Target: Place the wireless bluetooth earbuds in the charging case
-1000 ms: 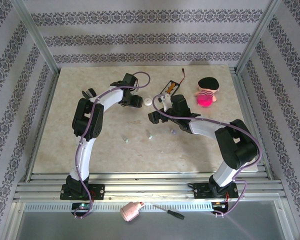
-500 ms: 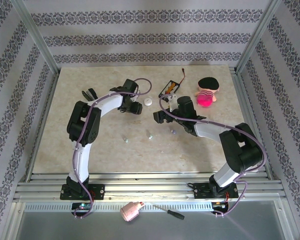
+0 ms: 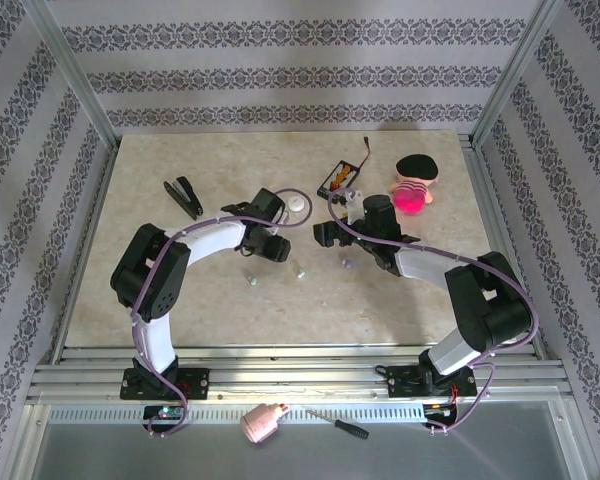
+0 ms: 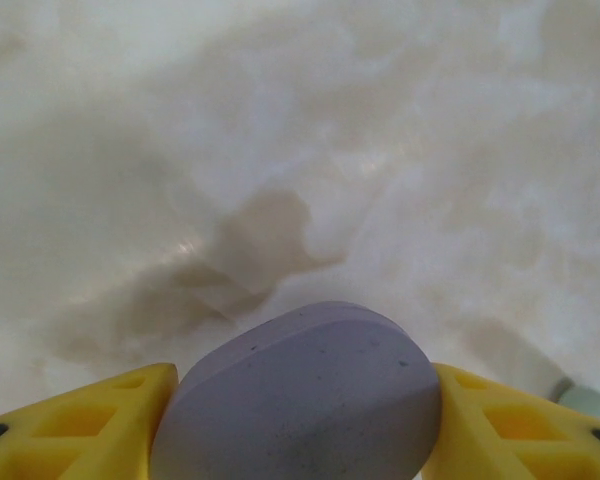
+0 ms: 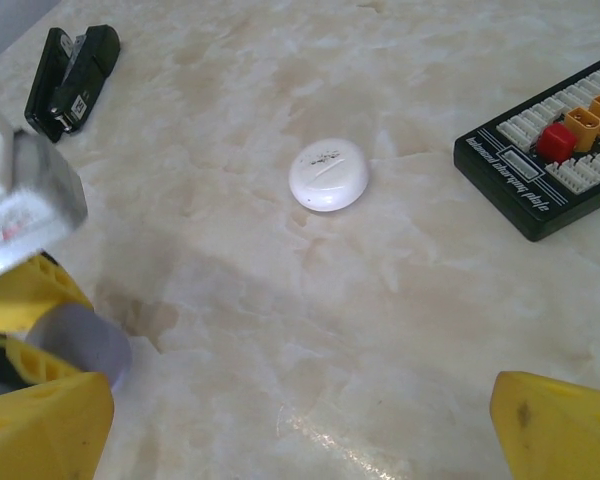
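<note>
Lavender plastic sits at the centre of the left wrist view: the charging case, a smooth flattened oval, is clamped between the two yellow fingers of the left gripper, one finger pressing each rounded end. It hangs just above the pale marbled table, seen closed or edge-on; whether its lid is open cannot be told.

From above, the left arm reaches to the middle of the table. Three tiny pale earbuds lie loose on the surface a little nearer the arm bases, apart from one another and from both grippers.

The right gripper is spread wide with nothing between its fingers, well above the table and facing the left one. Beyond it lie a white round disc, a black connector board and a black stapler.

The case looks light, stiff and slippery, and its curved ends could squirt out of a pinch; a hold across the flatter faces would seem surer. Each earbud looks very light, hard and smooth, likely to skid or flick away, so it probably wants a gentle, centred pinch across its body.
</note>
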Controlling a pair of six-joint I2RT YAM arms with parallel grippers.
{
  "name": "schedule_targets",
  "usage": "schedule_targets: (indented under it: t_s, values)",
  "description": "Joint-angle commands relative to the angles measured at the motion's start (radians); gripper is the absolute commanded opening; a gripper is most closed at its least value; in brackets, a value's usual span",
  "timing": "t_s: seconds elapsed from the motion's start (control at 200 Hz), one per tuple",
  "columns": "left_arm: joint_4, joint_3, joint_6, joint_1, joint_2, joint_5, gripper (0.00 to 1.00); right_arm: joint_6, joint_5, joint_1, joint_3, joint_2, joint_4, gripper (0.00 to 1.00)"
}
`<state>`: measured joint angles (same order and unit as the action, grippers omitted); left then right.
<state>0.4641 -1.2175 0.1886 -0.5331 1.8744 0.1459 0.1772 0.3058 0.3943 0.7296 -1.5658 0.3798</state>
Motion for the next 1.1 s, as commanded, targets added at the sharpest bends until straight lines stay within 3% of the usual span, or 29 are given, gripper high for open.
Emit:
schedule_targets:
  t_s: [0.0, 0.155, 0.47, 0.6, 0.864, 1.094]
  values:
    - [0.008, 0.015, 0.000, -0.025, -0.009, -0.002, 0.58, -0.001, 0.040, -0.008, -0.013, 0.020, 0.037, 0.96]
    - [0.007, 0.031, -0.015, -0.030, -0.010, 0.011, 0.60, -0.030, 0.065, -0.009, 0.001, 0.019, 0.009, 0.96]
    - [0.030, 0.030, -0.032, -0.016, -0.084, 0.024, 0.86, -0.248, 0.114, 0.031, 0.065, 0.022, -0.115, 0.96]
    - [-0.064, 0.133, -0.007, 0.044, -0.190, 0.029, 0.91, -0.302, 0.118, 0.064, 0.100, -0.008, -0.139, 0.96]
    - [-0.280, 0.379, 0.168, 0.201, -0.393, 0.052, 0.99, -0.397, 0.095, 0.174, 0.235, -0.148, -0.224, 0.97]
    - [-0.295, 0.470, 0.204, 0.279, -0.502, -0.007, 0.99, -0.506, 0.034, 0.278, 0.385, -0.295, -0.392, 0.97]
